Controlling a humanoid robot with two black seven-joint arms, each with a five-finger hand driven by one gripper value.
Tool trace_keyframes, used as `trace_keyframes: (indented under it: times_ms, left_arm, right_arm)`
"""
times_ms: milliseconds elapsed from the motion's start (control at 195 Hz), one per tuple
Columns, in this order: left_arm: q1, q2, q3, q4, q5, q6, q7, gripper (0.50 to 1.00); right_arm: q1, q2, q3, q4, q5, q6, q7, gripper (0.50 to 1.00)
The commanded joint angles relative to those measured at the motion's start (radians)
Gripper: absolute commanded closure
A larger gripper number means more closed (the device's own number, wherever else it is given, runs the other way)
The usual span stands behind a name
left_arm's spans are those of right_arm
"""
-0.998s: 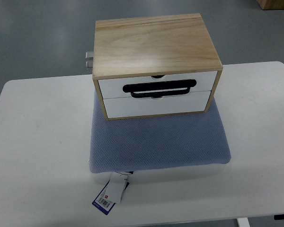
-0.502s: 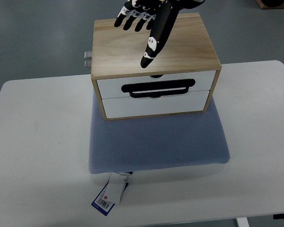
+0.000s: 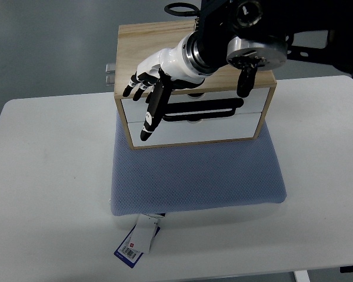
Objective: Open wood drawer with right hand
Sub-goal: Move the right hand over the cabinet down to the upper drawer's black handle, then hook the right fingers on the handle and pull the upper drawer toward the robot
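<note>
**Right hand spread in front of the drawer box, holding nothing**

Top view. Right hand point(image 3: 150, 88) reaching in from the right edge on a black-and-silver arm, hovering over the left part of the box front. Fingers point(image 3: 148, 120) extended and loosely fanned, released, with nothing gripped; longest digit pointing down across the white drawer faces toward the box's lower left corner, shorter fingertips bunched near the upper left edge. Cannot tell whether any fingertip actually touches the front. Left arm out of sight.

Wood drawer box point(image 3: 250, 75) standing upright at the far side of the white table point(image 3: 47, 194), resting on the rear edge of a blue-grey pad point(image 3: 194, 176). Both white drawer fronts flush with the frame, closed. Black handle point(image 3: 220, 110) lying across the seam between them, free of the hand. Paper tag point(image 3: 135, 242) sticking out from under the pad's near edge.

Against a little earlier: hand then above the box's top panel near the picture's upper edge, now lower and further left, in front of the drawers, with much more of the forearm visible. Box, pad and tag unmoved, drawers shut as before.
</note>
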Motion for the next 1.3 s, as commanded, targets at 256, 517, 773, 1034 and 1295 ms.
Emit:
trace_keyframes:
  times_ms: [256,517,773,1034,1295]
  left_arm:
    - [0.0,0.0,0.001,0.0,0.0,0.0,0.001,0.5]
    - [0.0,0.0,0.001,0.002,0.0,0.0,-0.001,0.5]
    - [0.0,0.0,0.001,0.003,-0.002,0.0,0.001,0.5]
    - [0.0,0.0,0.003,0.003,-0.002,0.0,0.001,0.5]
    - [0.0,0.0,0.003,0.005,-0.002,0.0,-0.001,0.5]
  right_arm:
    - [-0.11,-0.009,-0.032,-0.053,-0.144,0.057,0.0,0.558]
    - [-0.15,-0.015,-0.046,-0.066,-0.168,0.074,0.0,0.558]
    - [-0.202,-0.022,-0.049,-0.083,-0.216,0.103,0.0,0.556]
    - [-0.203,-0.079,-0.041,-0.083,-0.196,0.255,0.0,0.558]
    - [-0.185,-0.114,-0.035,-0.031,-0.151,0.344,0.0,0.558]
